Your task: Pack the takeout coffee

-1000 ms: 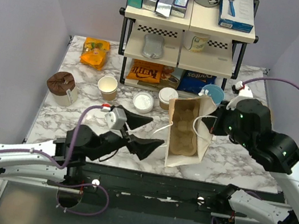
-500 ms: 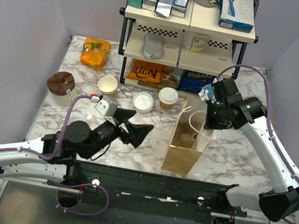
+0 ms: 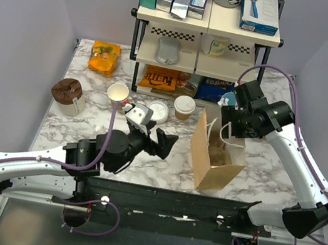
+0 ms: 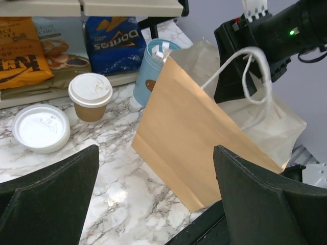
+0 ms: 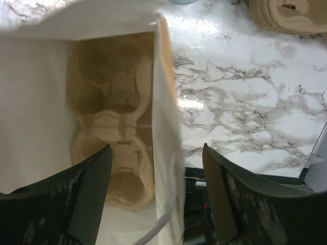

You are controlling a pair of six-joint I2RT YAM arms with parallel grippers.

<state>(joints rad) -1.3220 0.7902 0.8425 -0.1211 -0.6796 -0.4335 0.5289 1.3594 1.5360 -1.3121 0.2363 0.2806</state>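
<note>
The takeout coffee (image 3: 184, 107), a small tan cup with a white lid (image 4: 90, 96), stands upright on the marble in front of the rack, left of the brown paper bag (image 3: 218, 156). The bag (image 4: 204, 138) stands open and leans a little. A moulded pulp cup carrier (image 5: 115, 132) lies in its bottom. My right gripper (image 3: 230, 126) hovers over the bag's mouth, open (image 5: 157, 148). The bag's right wall passes between its fingers unpinched. My left gripper (image 3: 162, 142) is open and empty (image 4: 156, 149), high over the table, left of the bag.
A light-blue cup (image 4: 153, 71) stands behind the bag. A lidless tan cup (image 3: 118, 93) and a white lidded dish (image 3: 157, 112) sit left of the coffee. The black shelf rack (image 3: 138, 61) holds snack bags. The table's near edge (image 4: 204, 229) is close under the bag.
My right gripper has opened and let go of the bag. The bag has shifted right and now leans. My left arm has reached forward, still open.
</note>
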